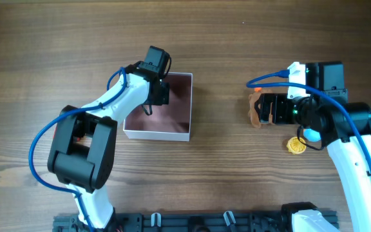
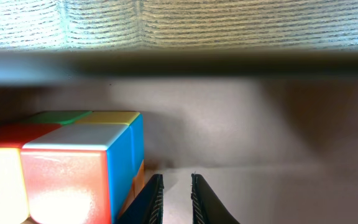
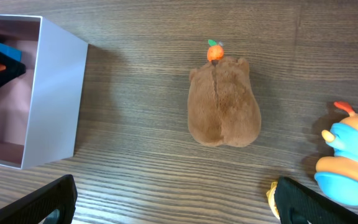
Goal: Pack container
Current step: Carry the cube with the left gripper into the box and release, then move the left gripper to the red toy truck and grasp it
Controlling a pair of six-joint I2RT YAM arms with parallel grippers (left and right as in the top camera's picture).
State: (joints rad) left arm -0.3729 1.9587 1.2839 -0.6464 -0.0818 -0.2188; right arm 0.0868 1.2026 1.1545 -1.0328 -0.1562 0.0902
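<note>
Left gripper (image 2: 174,202): we see its fingers almost pressed together, pinching nothing, low inside the container (image 1: 157,134), just beside a colour cube (image 2: 73,168)
Right gripper (image 3: 176,199): spread wide above a brown plush toy (image 3: 224,102)
Container: left of the table's middle, well apart from the plush
Around: blue-orange figure (image 3: 350,163) and yellow piece (image 1: 295,145) near the plush
In the way: left arm (image 1: 118,96) covers the container's left part
Surface: brown wooden table (image 1: 224,180)

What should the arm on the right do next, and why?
Probably lower the right gripper onto the brown plush toy and close. It hangs wide open above the toy, which lies on the table outside the container; the colourful cube is already inside.
</note>
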